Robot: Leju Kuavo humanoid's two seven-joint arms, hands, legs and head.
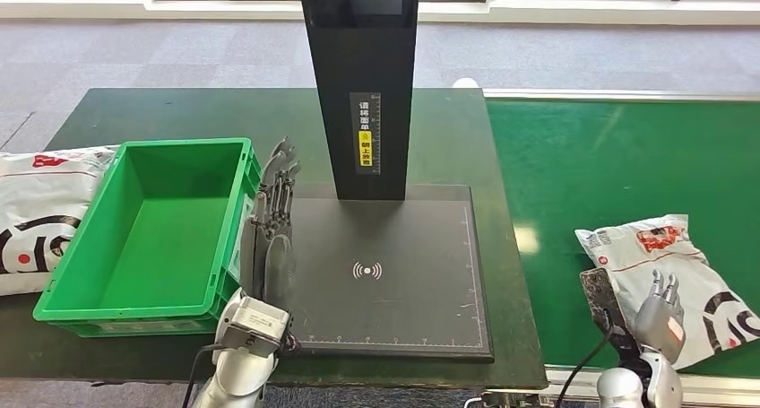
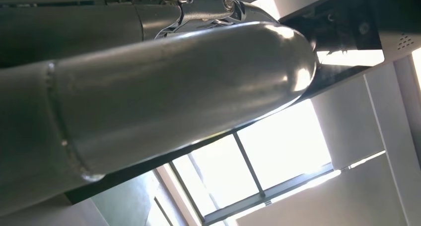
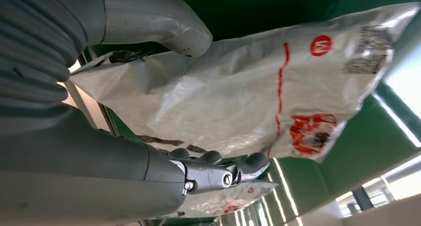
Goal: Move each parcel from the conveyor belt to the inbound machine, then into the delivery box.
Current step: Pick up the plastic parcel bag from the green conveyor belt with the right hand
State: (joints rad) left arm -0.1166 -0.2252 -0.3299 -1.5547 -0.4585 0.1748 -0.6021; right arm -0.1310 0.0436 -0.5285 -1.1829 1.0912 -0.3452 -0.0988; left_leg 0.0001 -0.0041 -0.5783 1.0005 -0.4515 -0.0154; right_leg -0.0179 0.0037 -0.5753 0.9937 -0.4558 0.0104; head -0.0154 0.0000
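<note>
Three parcels: one (image 1: pixel 668 269) on the conveyor belt (image 1: pixel 591 175), my right hand (image 1: pixel 660 314) over it, fingers (image 3: pixel 248 167) spread; one (image 1: pixel 40 215) farther along the belt; one beside the empty green delivery box (image 1: pixel 148 229). My left hand (image 1: pixel 272 224) holds nothing, fingers straight together.

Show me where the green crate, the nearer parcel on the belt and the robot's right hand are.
green crate (image 1: pixel 235 209): head view, on its right wall.
parcel (image 1: pixel 641 242): head view, on its white upper part beside the red print.
right hand (image 1: pixel 659 314): head view, on the grey back of the hand.
</note>
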